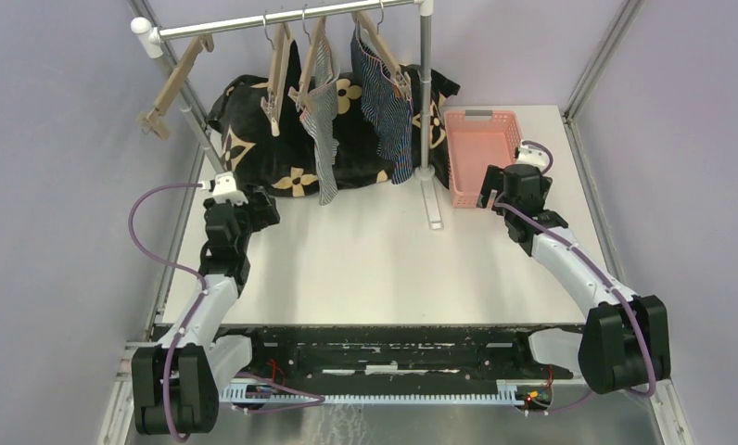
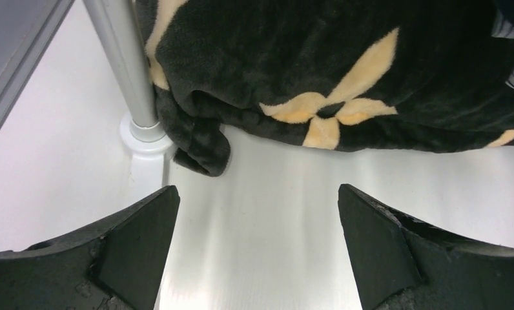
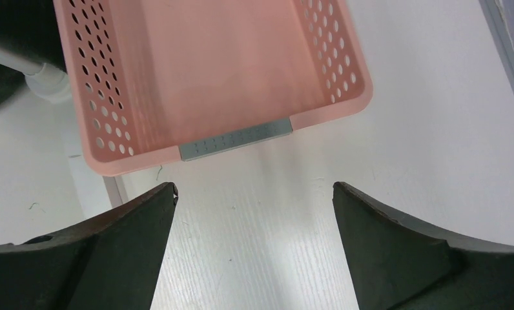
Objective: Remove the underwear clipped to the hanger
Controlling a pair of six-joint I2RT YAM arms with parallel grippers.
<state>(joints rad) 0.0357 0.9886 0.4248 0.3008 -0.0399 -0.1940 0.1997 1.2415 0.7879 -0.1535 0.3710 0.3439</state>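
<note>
Your left gripper (image 2: 256, 192) and right gripper (image 3: 254, 186) are released; 3 underwear (image 1: 321, 120) hang clipped above, basket (image 3: 99, 97) just ahead of right for drop-off

We are finding no words, numbers or brand names that we can read in any view. On the near rim of the pink basket (image 3: 93, 97), a grey strip (image 3: 235, 139) is carrying rows of tiny marks, too fine for us to make out. Left of the basket, the black cloth (image 1: 263, 153) is showing tan flower shapes (image 2: 325, 113), with no legible letters among them.
</note>
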